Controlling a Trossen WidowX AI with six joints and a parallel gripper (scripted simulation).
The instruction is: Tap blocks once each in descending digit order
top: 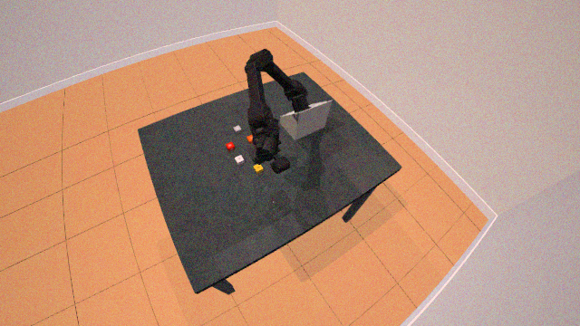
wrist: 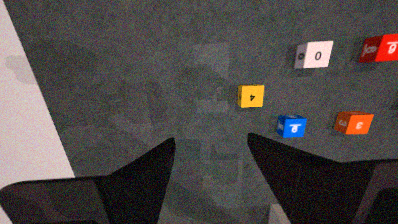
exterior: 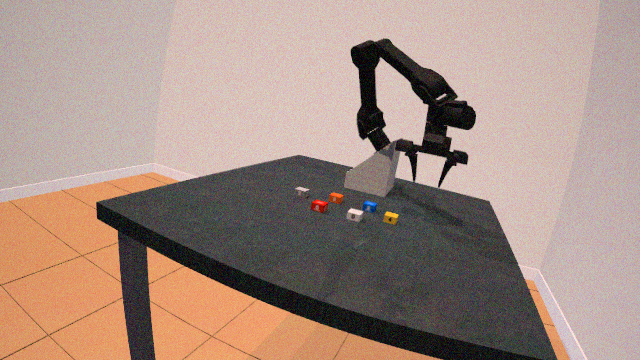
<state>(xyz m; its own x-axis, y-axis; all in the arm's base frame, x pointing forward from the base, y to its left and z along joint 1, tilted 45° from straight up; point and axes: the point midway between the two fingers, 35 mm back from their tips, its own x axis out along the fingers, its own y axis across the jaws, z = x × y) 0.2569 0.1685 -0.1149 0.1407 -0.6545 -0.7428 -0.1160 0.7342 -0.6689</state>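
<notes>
My gripper is open and empty, above the table and off to the side of the blocks. The yellow block shows 4. A white block shows 0. The orange block shows 3. The blue block and red block show underlined digits, 6 or 9; I cannot tell which. A pale block has an unreadable digit. The arm hides the blue block in the top view.
The dark table carries the blocks. A grey wedge-shaped mount stands at the arm's base, behind the blocks in the exterior view. The blue and yellow blocks are the nearest to the fingers in the wrist view.
</notes>
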